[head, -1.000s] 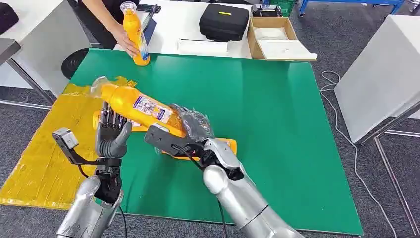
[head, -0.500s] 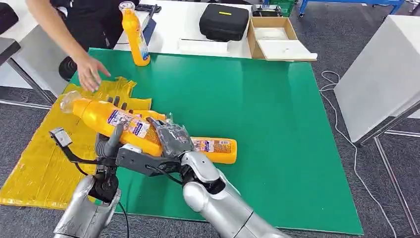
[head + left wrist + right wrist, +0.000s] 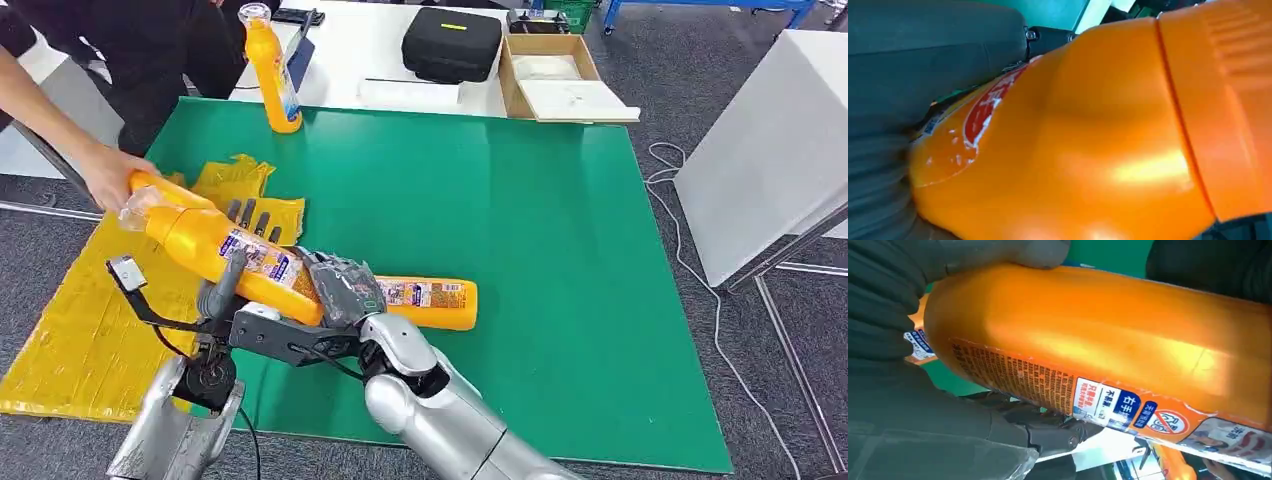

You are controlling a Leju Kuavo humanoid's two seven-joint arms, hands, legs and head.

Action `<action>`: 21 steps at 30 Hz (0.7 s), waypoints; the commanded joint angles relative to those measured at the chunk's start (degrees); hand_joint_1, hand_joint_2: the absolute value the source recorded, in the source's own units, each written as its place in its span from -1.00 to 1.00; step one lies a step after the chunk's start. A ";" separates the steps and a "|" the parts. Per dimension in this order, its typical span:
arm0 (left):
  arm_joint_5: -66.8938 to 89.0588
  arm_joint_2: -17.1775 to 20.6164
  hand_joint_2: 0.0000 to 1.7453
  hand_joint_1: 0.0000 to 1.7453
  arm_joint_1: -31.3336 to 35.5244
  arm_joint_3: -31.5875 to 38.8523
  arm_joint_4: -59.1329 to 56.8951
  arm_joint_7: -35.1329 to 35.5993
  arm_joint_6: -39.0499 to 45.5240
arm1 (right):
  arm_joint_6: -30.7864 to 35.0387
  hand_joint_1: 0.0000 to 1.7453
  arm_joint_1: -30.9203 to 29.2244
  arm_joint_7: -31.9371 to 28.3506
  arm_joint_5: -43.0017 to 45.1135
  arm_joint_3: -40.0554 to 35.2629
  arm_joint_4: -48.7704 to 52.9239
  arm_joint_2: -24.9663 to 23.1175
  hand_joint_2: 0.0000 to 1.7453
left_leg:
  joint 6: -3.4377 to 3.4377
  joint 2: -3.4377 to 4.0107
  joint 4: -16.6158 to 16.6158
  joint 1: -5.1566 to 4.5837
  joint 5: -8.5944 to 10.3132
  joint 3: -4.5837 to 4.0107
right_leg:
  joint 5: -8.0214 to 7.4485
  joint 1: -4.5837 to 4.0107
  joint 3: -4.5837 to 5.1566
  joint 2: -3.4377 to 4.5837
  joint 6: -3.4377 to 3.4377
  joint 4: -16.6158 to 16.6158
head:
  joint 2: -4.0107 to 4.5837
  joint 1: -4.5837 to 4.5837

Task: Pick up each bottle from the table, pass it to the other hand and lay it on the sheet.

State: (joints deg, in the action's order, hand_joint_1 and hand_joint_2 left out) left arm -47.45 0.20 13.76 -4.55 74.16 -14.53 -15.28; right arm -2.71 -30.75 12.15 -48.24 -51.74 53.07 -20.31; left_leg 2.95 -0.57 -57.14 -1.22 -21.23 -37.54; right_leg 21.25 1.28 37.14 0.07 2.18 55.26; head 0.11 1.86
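Head view: orange bottle [image 3: 225,250] held aslant over the table edge [image 3: 560,300] by the yellow sheet [image 3: 80,330], base wrapped by right hand [image 3: 340,288], left hand [image 3: 235,265] cupped behind with fingers up, probably not yet gripping. Left wrist view: smooth glossy plastic, stiff, likely slippery; best taken mid-body. Right wrist view: fingers [image 3: 883,285] clasped round the base.

The left hand [image 3: 236,262] is mostly hidden behind the held bottle [image 3: 228,254]; whether its fingers press the bottle is perhaps unclear. Beneath the right hand [image 3: 338,288], a lying bottle [image 3: 432,301] is partly covered.
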 commanded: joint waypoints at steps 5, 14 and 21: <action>-1.14 -3.48 1.00 -0.66 6.93 -2.51 -2.11 3.61 -1.50 | -0.96 1.00 3.17 0.03 -1.89 -4.79 -1.60 0.95 1.00 | -0.20 -0.37 0.00 0.12 -0.04 0.21 | 0.15 -0.11 -0.30 -0.42 -0.12 -0.05 | 0.00 -0.02; -1.58 -4.20 1.00 1.00 9.91 -2.48 -4.29 4.65 -2.21 | -1.38 1.00 4.95 0.86 -3.61 -3.01 0.38 1.81 1.00 | -0.18 -0.27 0.00 0.12 -0.01 0.14 | 0.09 -0.12 -0.13 -0.36 -0.16 -0.06 | 0.00 0.00; -1.58 -4.29 1.00 1.00 9.49 -2.00 -3.86 4.75 -2.42 | -1.37 1.00 5.71 1.01 -4.17 -2.75 0.85 2.21 1.00 | -0.21 -0.09 0.00 0.15 -0.05 0.23 | 0.08 -0.15 -0.21 -0.16 -0.21 -0.08 | 0.00 -0.02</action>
State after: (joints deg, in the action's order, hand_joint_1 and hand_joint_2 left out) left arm -49.05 -1.62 15.78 -4.31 73.61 -10.32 -17.20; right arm -2.56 -29.03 13.77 -51.82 -50.16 55.06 -19.85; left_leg 2.94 -0.23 -57.15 -1.22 -21.24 -37.52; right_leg 21.17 1.28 37.33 0.39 2.09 55.24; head 0.11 1.84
